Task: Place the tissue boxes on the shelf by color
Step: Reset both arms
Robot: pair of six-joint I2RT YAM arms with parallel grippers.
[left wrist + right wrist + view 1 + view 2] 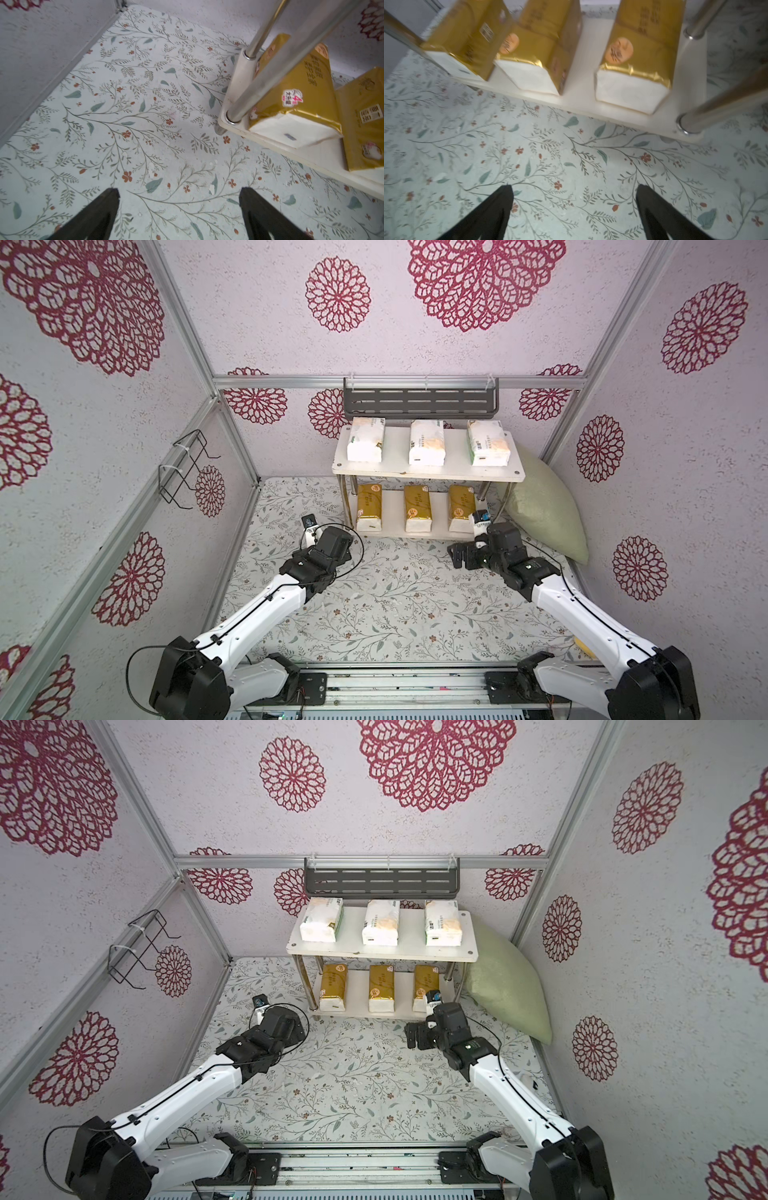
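Observation:
The shelf (pixel 399 473) stands at the back of the floral mat, seen in both top views. Three white tissue boxes (pixel 427 443) lie on its upper board. Three gold tissue boxes (pixel 417 508) lie on its lower board (pixel 583 62). My left gripper (pixel 179 192) hangs open over bare mat beside the shelf's left front post (pixel 259 91), near the leftmost gold box (pixel 295 87). My right gripper (pixel 574 188) is open and holds nothing; it sits over the mat a short way in front of the rightmost gold box (pixel 639 52). In a top view its fingers (pixel 457 556) show dark.
A pale green cushion (pixel 544 510) leans in the back right corner against the shelf. A dark grey slotted rack (pixel 419 400) hangs on the back wall above the shelf. A black wire holder (pixel 183 472) is fixed to the left wall. Walls close in on three sides.

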